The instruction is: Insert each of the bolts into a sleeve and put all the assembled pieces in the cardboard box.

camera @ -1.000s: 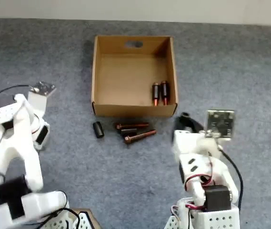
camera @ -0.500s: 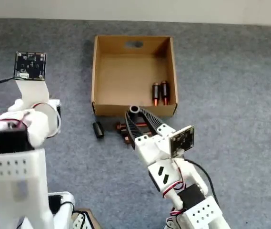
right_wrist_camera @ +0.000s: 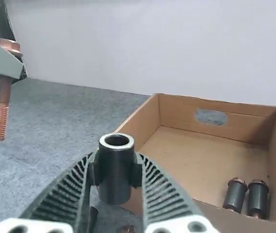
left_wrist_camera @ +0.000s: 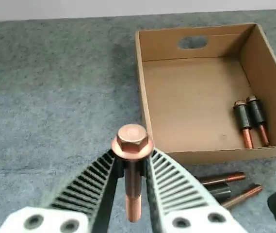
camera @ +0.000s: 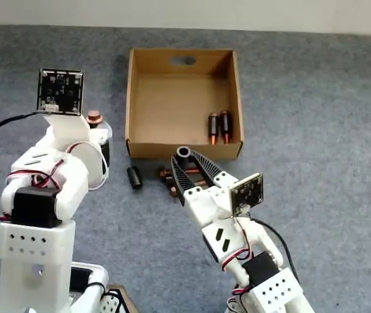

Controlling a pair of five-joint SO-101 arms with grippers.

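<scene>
Left hand closed on a bolt, upright with head up, left of the box, right hand clamped around an upright sleeve near the box's front wall, two assembled pieces inside by its right wall, two loose bolts and two loose sleeves on the bench in front.

In the high view the left arm rises tall from its base at the near left, white links stacked steeply. The left claw has its ribbed black fingers clamped on the shank of a copper bolt, which stands upright with its hexagonal head just above the fingertips. The right arm lies lower, stretching forward from its base and angling toward the left arm's side. The right claw pinches a black sleeve upright between its fingertips, the open bore facing up.
</scene>
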